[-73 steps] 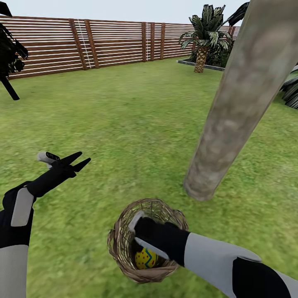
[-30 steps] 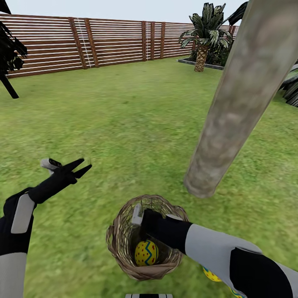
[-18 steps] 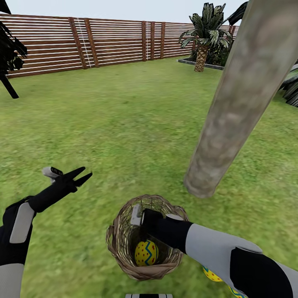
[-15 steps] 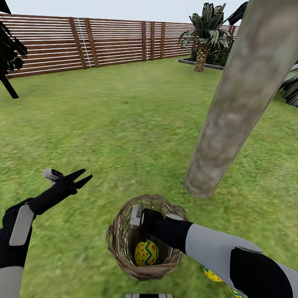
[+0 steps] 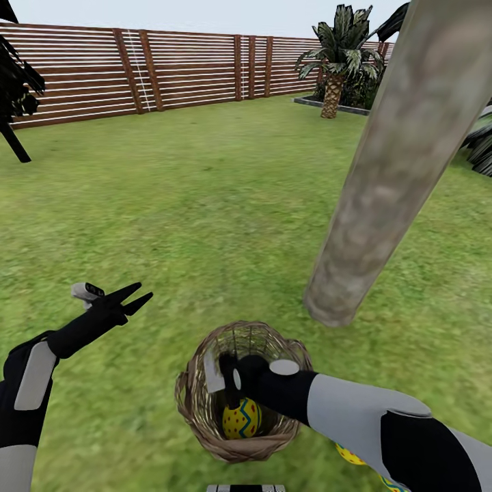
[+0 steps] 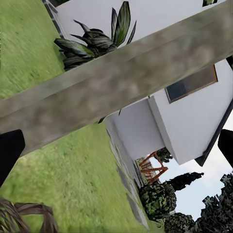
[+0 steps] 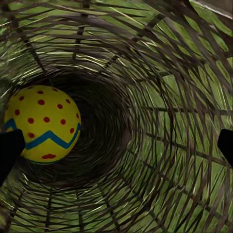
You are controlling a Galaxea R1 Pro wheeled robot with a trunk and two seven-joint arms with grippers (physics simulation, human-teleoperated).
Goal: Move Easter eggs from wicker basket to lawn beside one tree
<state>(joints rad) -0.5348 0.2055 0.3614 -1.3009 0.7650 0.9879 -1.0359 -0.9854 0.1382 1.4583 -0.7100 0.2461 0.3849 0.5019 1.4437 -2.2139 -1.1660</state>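
The wicker basket (image 5: 198, 410) sits on the lawn (image 5: 225, 205) just in front of the tree (image 5: 383, 178). One yellow Easter egg (image 5: 241, 418) with red dots and a blue zigzag lies inside it. My right gripper (image 5: 224, 380) reaches down into the basket, open, just above that egg. In the right wrist view the egg (image 7: 41, 124) lies by one fingertip of the open right gripper (image 7: 116, 145), on the basket's woven wall (image 7: 160, 160). Two more eggs (image 5: 350, 454) lie on the grass, partly hidden under my right forearm. My left gripper (image 5: 134, 296) hovers open and empty over the lawn.
A brown slat fence (image 5: 171, 68) bounds the far side, with a palm-like plant (image 5: 338, 58) at the back right. The left wrist view shows the trunk (image 6: 121, 82), a white house (image 6: 194, 116) and the basket's rim (image 6: 24, 216).
My right wrist has twisted inside the basket, bringing its fingers lower towards the egg. The left arm has sunk slightly. The egg in the basket has not moved.
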